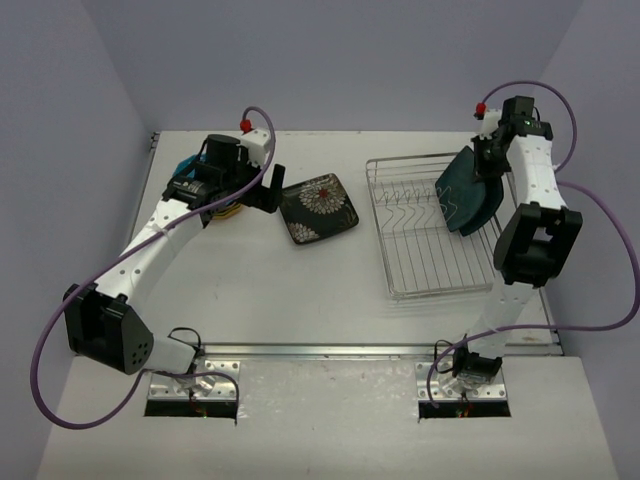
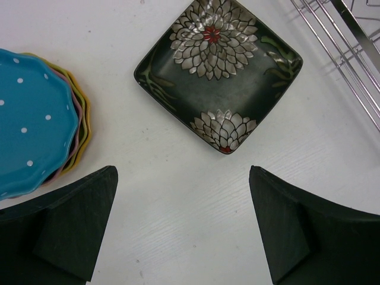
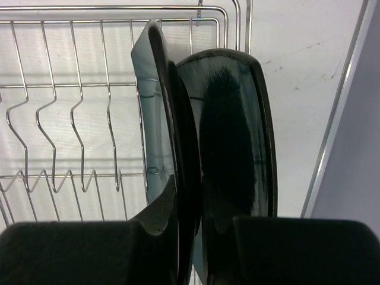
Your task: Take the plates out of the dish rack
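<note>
A dark teal plate [image 1: 466, 192] stands on edge at the right end of the dish rack [image 1: 425, 262]. My right gripper [image 1: 490, 160] is shut on its upper rim. In the right wrist view the plate [image 3: 231, 130] runs up between the fingers, and the gripper [image 3: 199, 222] pinches its rim. A black floral plate [image 1: 318, 208] lies flat on the table left of the rack. A stack of scalloped dotted plates [image 2: 35, 119], blue on top, sits at the far left. My left gripper [image 2: 183, 196] hangs open over bare table between stack and floral plate [image 2: 219, 71], holding nothing.
The rack's V-shaped wire dividers [image 3: 59, 119] left of the teal plate hold nothing. A corner of the rack [image 2: 350, 47] shows in the left wrist view. Grey walls close in the table [image 1: 300, 290] on the left, back and right; the right wall is close to the rack.
</note>
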Action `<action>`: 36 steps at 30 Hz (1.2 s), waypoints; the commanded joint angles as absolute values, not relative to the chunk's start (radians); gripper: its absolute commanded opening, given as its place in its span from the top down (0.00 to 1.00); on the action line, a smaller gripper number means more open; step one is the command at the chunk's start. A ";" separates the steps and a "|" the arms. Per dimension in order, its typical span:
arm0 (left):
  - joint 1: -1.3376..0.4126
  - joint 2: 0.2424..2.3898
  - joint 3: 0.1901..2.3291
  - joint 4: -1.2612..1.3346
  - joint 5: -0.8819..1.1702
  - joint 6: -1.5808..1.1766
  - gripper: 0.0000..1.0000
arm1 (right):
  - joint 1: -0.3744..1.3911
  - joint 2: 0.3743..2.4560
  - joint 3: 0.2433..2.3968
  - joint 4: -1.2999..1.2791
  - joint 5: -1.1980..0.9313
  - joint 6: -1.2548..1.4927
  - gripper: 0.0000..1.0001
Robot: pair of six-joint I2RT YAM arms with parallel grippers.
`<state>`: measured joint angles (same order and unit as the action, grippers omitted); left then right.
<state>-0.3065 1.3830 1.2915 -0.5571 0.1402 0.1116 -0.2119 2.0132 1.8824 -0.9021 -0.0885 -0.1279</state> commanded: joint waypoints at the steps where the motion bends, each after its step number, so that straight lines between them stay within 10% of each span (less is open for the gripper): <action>1: -0.316 1.371 1.291 -0.503 0.152 0.105 0.09 | -0.199 1.907 1.911 -0.942 -0.203 -0.090 1.00; 12: -0.302 1.391 1.317 -0.496 0.203 0.010 0.00 | -0.200 1.623 1.961 -0.805 -0.232 -0.006 1.00; 23: -0.127 1.353 1.211 -0.183 0.912 -0.330 0.01 | -0.192 1.409 1.794 -0.616 -0.714 0.216 1.00; 36: -0.218 1.324 1.140 -0.021 0.920 -0.434 0.12 | 0.101 1.354 1.483 -0.420 -0.882 0.431 1.00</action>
